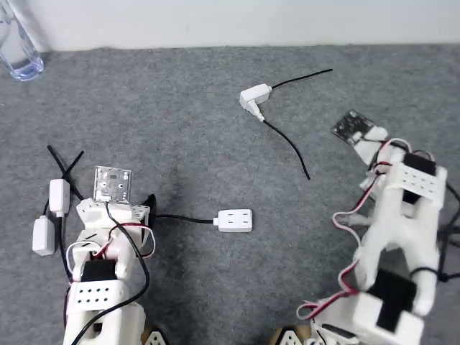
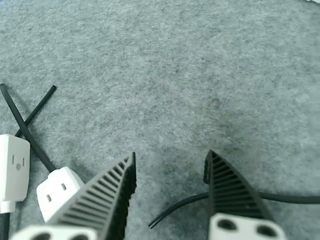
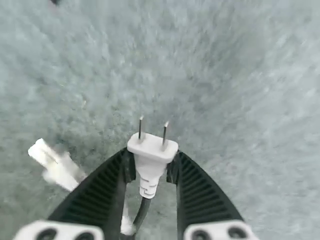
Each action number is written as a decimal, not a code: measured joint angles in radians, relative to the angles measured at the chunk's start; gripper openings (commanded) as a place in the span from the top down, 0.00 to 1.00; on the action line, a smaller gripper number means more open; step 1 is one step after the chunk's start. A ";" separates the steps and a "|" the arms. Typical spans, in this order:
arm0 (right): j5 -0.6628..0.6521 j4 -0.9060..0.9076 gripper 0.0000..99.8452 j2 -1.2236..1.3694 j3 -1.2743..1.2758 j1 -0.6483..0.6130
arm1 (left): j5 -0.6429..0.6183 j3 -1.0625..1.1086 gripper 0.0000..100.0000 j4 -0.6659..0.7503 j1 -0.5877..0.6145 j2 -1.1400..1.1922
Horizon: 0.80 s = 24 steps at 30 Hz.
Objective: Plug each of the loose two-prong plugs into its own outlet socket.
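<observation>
1. Right gripper (image 3: pixel 150 156): jaws clenched on a white two-prong plug (image 3: pixel 152 146), gripped by its body. Both prongs point straight out ahead of the jaws, and the cord trails back between them.
2. Right arm (image 1: pixel 399 215) stands at the right of the counter (image 1: pixel 180 144), folded, with its wrist end leaning far and left. The held plug is therefore over the right side. Its height above the counter cannot be told.
3. Key relation (judged): the centre socket (image 1: pixel 235 220) lies mid-counter, left of and nearer than the right jaws, well apart from them. Its long axis runs left-right. Its cord (image 1: pixel 183 218) leaves the left end toward the left arm (image 1: pixel 100 287). Its top face carries the slots, so prong alignment needs checking on approach.
4. Left gripper (image 2: pixel 171 155): jaws released and gaping, low over the counter. The cord passes under one finger and appears to end between the jaws. This arm is the nearer one for steadying the socket.
5. Far-left socket (image 1: pixel 59 195) and near-left socket (image 1: pixel 43 236) lie just beside the left arm.
6. Plug already in a socket rests at far centre, apart from both arms.
7. White piece (image 3: pixel 55 167) beside the right jaws is too blurred to name.
</observation>
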<state>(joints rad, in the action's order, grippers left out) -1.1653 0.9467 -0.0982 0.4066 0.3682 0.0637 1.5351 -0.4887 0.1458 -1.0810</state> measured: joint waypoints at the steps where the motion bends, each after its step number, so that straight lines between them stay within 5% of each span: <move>1: 0.000 0.023 0.99 -0.028 -0.008 -0.008 | 0.000 0.000 0.79 0.000 0.002 0.000; 14: -0.066 0.109 0.99 -0.144 -0.035 0.074 | 0.000 0.000 0.79 0.000 0.002 0.000; 24: -0.107 0.387 0.99 -0.147 -0.146 -0.215 | 0.000 0.000 0.79 0.000 0.002 0.000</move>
<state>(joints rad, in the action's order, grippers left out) -1.2727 1.3334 -0.2455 0.2608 0.1534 0.0637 1.5351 -0.4887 0.1473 -1.0810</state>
